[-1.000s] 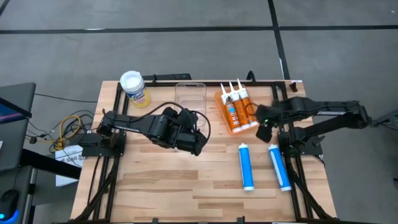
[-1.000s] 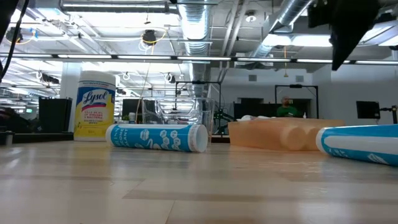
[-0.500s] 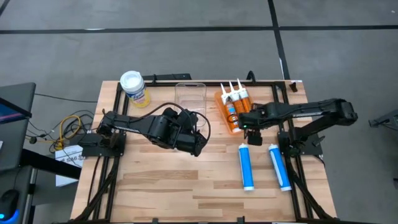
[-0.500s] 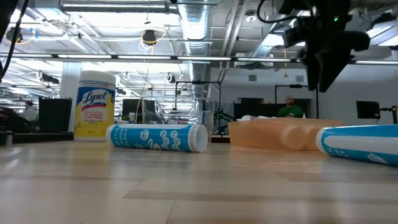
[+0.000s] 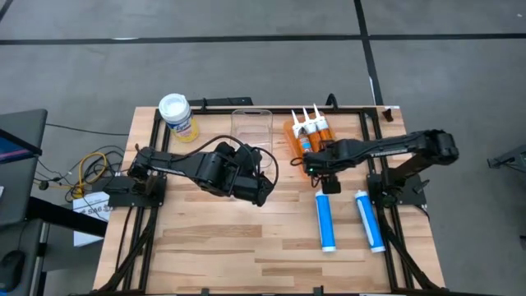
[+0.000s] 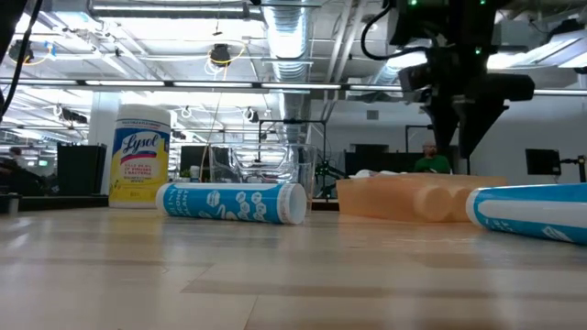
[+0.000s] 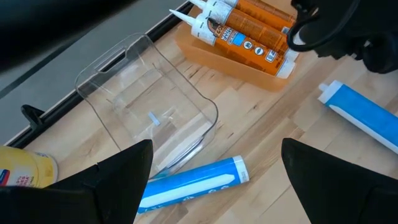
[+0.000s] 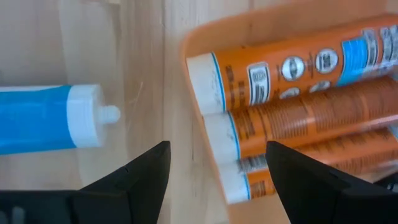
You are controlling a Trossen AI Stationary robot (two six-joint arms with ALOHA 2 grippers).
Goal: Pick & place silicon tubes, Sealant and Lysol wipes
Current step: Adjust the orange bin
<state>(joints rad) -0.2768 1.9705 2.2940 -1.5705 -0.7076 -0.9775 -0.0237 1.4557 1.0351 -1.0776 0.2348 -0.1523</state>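
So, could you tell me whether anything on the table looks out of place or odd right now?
Nothing looks spilled or damaged. The Lysol wipes stand upright, three orange tubes lie in their tray, and blue tubes lie loose on the table. The right gripper, open, hovers by the tray.

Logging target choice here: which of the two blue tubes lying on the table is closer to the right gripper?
The left blue tube, its nozzle end just beside the right gripper. The other blue tube lies farther out, near the table's right edge.

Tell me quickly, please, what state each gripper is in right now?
Left gripper: open, holding nothing, above a blue tube beside the clear bin.
Right gripper: open, holding nothing, over the near end of the orange tray.
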